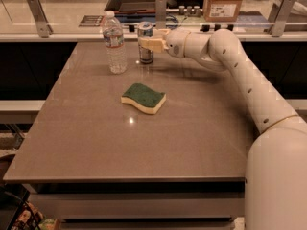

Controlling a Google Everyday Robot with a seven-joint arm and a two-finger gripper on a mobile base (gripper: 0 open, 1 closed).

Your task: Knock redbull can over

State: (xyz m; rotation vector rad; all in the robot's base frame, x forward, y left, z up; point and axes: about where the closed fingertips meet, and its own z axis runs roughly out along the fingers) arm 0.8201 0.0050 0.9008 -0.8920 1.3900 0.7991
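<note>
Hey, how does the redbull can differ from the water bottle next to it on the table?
The redbull can is shorter than the water bottle. The can is opaque metal, silver and blue; the bottle is clear plastic with a label and a white cap. The claw is at the can, level with its upper body, while the bottle stands clear of the claw. Both stand upright near the far edge of the table.

Tally on table (201,138): one can (146,55), one bottle (114,40), one sponge (143,97). My one gripper (149,42) is at the can's upper part.
</note>
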